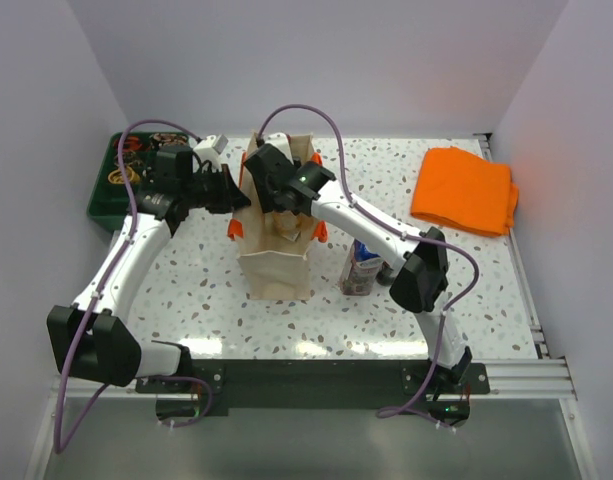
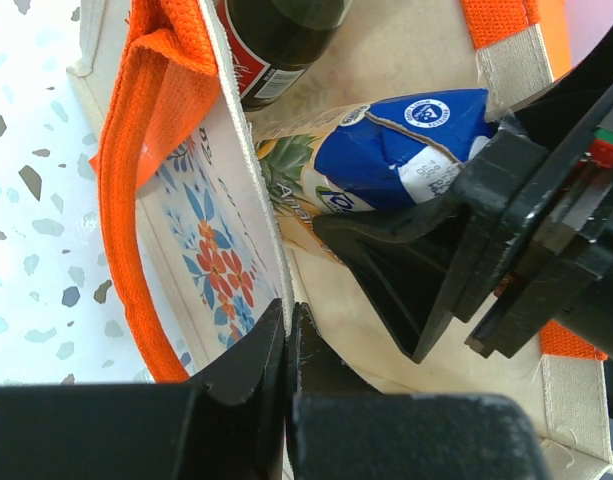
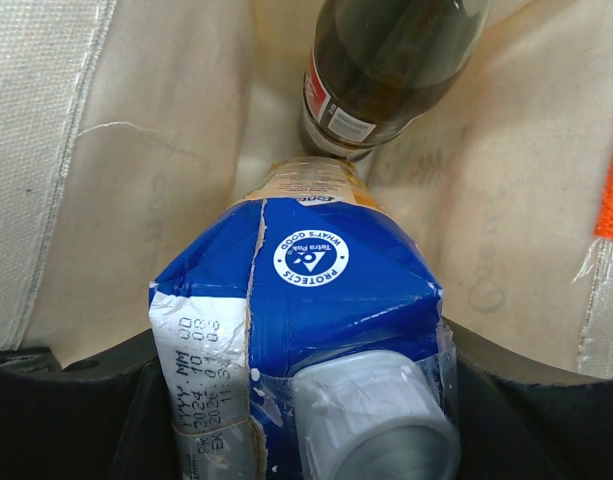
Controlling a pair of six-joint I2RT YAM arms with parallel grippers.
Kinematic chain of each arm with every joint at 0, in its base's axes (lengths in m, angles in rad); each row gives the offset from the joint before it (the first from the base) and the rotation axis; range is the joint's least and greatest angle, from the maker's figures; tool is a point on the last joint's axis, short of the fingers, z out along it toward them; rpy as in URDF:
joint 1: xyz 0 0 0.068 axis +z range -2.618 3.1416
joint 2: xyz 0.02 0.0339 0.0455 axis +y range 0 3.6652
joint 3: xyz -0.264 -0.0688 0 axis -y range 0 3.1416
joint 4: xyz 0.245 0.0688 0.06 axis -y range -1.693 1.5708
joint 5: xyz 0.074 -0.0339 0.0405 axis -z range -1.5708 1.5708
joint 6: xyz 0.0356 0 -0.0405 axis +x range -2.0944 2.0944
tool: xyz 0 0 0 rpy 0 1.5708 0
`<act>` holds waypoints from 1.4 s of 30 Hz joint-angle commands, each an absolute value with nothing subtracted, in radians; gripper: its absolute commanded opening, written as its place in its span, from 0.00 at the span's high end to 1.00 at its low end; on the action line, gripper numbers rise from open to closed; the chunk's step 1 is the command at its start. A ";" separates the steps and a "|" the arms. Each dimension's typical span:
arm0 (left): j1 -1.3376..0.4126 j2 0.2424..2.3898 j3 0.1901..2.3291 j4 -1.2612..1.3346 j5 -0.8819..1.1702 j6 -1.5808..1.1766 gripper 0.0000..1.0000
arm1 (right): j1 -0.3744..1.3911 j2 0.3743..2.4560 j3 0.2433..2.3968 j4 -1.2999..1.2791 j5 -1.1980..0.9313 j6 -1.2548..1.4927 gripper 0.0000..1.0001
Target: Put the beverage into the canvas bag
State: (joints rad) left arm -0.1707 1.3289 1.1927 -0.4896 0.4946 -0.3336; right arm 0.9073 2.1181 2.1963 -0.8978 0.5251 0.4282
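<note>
The canvas bag (image 1: 276,262) stands upright mid-table, beige with orange handles (image 2: 136,150). My left gripper (image 2: 286,335) is shut on the bag's left rim and holds it open; in the top view the left gripper (image 1: 241,196) sits at the bag's left edge. My right gripper (image 3: 306,410) is shut on a blue-topped juice carton (image 3: 306,290) with a white cap, inside the bag's mouth. The carton (image 2: 386,150) and the right gripper (image 2: 486,240) also show in the left wrist view. A dark glass bottle (image 3: 386,70) is in the bag beside the carton.
A second carton (image 1: 361,268) and a dark bottle (image 1: 387,271) stand on the table right of the bag, beside my right arm. A folded orange cloth (image 1: 466,190) lies at the back right. A green tray (image 1: 108,195) sits at the back left.
</note>
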 commanded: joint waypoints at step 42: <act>-0.179 1.270 1.167 -0.492 0.546 -0.318 0.84 | 0.864 2.089 2.111 -0.650 0.600 0.520 0.68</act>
State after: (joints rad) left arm -0.1719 1.3003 1.1797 -0.4953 0.5064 -0.3290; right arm 0.8886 2.1223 2.1029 -0.8150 0.5308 0.4862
